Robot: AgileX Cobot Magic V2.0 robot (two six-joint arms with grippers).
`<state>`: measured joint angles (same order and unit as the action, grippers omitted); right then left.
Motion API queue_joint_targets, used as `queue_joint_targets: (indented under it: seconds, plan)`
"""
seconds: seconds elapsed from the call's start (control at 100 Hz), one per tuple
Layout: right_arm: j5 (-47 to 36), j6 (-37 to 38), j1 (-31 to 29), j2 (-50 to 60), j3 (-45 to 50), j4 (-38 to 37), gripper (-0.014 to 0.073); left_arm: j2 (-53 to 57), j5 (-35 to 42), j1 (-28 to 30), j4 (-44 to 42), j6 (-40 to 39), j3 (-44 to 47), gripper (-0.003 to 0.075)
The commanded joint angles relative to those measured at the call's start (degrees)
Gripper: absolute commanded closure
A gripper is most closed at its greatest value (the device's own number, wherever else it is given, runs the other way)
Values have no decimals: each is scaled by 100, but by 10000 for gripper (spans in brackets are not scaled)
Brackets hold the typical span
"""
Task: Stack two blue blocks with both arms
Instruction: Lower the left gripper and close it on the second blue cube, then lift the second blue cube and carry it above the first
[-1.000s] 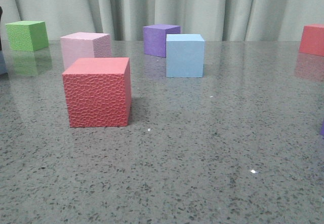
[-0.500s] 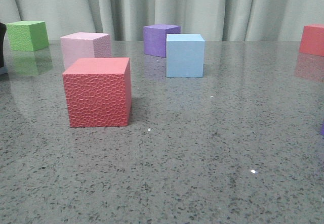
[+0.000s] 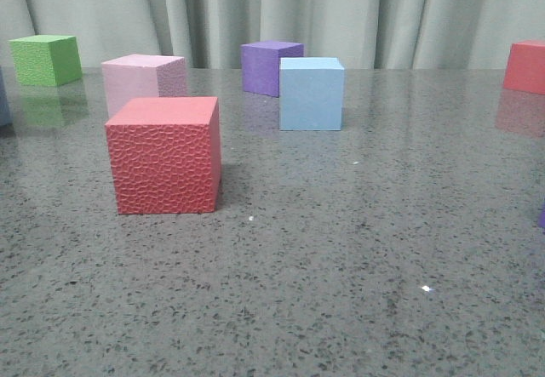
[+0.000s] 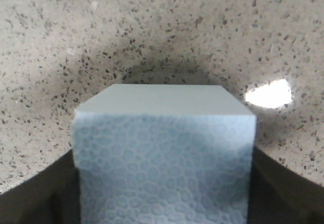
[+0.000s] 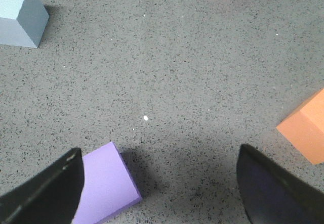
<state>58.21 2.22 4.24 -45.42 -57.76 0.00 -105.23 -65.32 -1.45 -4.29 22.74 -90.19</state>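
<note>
One blue block stands on the table at mid-back, in front of a purple cube; it also shows in the right wrist view. The second blue block fills the left wrist view. My left gripper is closing on it, with a dark finger at each side, and its shadow falls on the table below. In the front view only a bluish sliver shows at the left edge. My right gripper is open and empty over bare table.
A red cube stands front left, with a pale pink cube behind it and a green cube at back left. Another red cube is at back right. A light purple cube lies by my right gripper's finger, and an orange cube is beside it.
A dark gripper part that showed at the front view's left edge half a second ago is gone; the bluish sliver there now shows more fully. The cubes on the table have not moved.
</note>
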Motion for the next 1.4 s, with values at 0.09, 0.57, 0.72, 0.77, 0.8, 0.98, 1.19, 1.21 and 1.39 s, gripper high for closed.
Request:
queue_joint_targets:
  seconds: [0.09,0.57,0.72,0.77,0.8,0.98,1.19,1.21,1.39]
  plan:
    - [-354,-47,-11,32,-134,0,-16,282,-51,15,-11,-21,-179,514]
    - [-360,-47,-11,32,-134,0,-16,376,-797,3,1063,-21,-1587,513]
    - [-360,-47,-11,32,-134,0,-16,474,-797,-208,1143,-21,-2043,513]
    - [-360,-47,-11,32,-134,0,-16,472,-797,-327,1143,-21,-2177,513]
    - [-360,-47,-11,32,-134,0,-16,472,-797,-427,1143,-21,-2251,513]
    - [-360,-47,-11,32,-134,0,-16,472,-797,-1055,1120,-21,-2613,513]
    - [-360,-47,-11,32,-134,0,-16,193,-774,-1826,947,-21,-3232,513]
    - [-360,-47,-11,32,-134,0,-16,146,-774,-1892,940,-21,-3311,513]
    - [-359,-47,-11,32,-134,36,-16,-357,-797,-2432,589,-9,-3992,513]
